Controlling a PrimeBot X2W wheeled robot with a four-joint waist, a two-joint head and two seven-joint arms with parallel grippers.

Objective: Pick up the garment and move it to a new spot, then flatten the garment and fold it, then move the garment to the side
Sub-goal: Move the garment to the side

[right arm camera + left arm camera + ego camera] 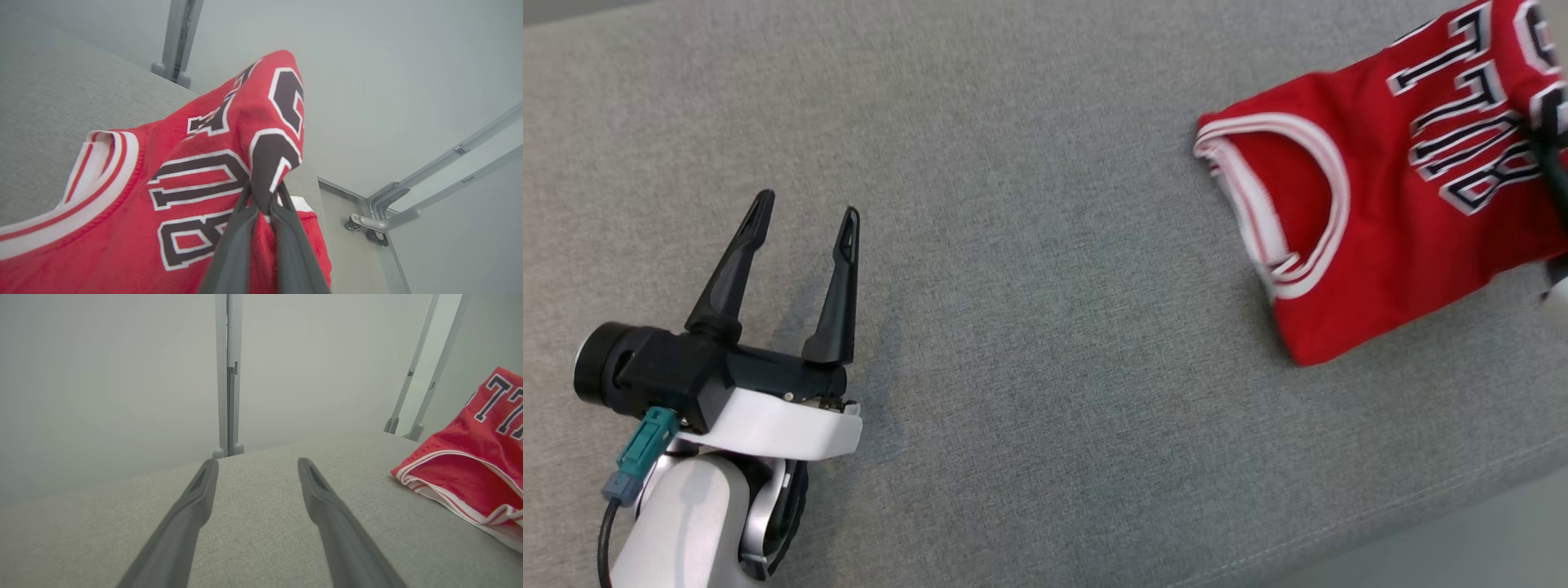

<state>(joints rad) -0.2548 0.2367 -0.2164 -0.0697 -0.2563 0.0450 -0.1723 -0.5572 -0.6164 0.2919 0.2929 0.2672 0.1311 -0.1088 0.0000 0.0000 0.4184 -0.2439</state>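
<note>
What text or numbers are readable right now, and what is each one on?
"BULL": black, white-edged letters across the red jersey; a further letter runs off the head view's edge.
A black figure on the fold pinched in the right tool: unreadable.
No other text readable.

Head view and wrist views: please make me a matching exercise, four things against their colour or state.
Things:
1. left claw
2. right claw
3. shirt
4. table

Colour or state:
A. grey, covered in cloth
B. shut on a fold of fabric
C. red with dark letters
D. open, holding nothing

Pairs: 1-D, 2-B, 3-C, 4-A
</note>
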